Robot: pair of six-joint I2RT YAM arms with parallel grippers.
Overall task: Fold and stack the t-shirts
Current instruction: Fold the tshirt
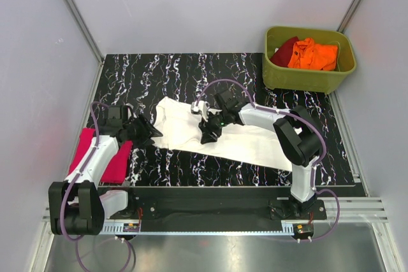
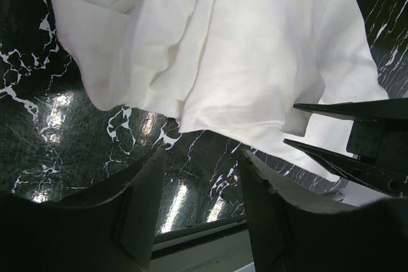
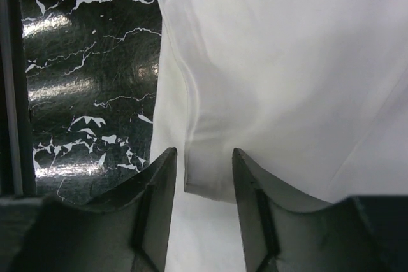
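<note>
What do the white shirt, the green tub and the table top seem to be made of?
White shirt: soft matte cloth, probably cotton knit; it lies in loose folds.
Tub: likely olive-green plastic; smooth, stiff walls, thick rim.
Table top: hard, glossy black with white marble-like veins; it mirrors the lights. Real stone or printed laminate, I cannot tell.

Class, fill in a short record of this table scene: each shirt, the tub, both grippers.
white cloth t-shirt: laid out mid-table
magenta-pink cloth shirt: left edge, partly under left arm
olive-green plastic tub: far right, holding orange shirt and dark red shirt
left gripper: open, at white t-shirt's left end
right gripper: open, above white t-shirt
</note>
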